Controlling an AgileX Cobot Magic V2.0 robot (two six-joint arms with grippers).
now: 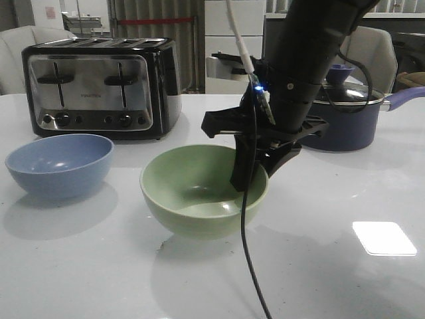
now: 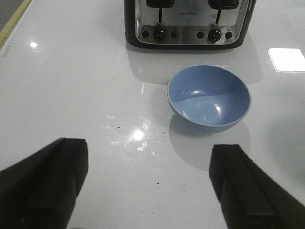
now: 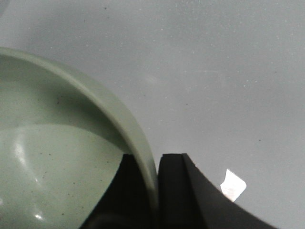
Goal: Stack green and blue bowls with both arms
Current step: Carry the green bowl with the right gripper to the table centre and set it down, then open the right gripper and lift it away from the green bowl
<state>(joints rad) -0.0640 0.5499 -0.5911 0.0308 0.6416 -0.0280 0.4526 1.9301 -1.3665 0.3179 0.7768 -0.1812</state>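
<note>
— Where are the bowls found?
— The green bowl (image 1: pixel 199 189) is set mid-table, its rim pinched between the closed-in fingers of the right gripper (image 3: pixel 155 188). The blue bowl (image 2: pixel 208 98) is seen before the toaster (image 2: pixel 188 21), marked "FINETEK".
— And the left gripper (image 2: pixel 147 186)?
— It is held wide apart above the table (image 1: pixel 332 219), with nothing grasped.

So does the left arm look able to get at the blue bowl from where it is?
Probably yes: the left gripper is open, and only bare table lies between its fingers and the blue bowl.
</note>
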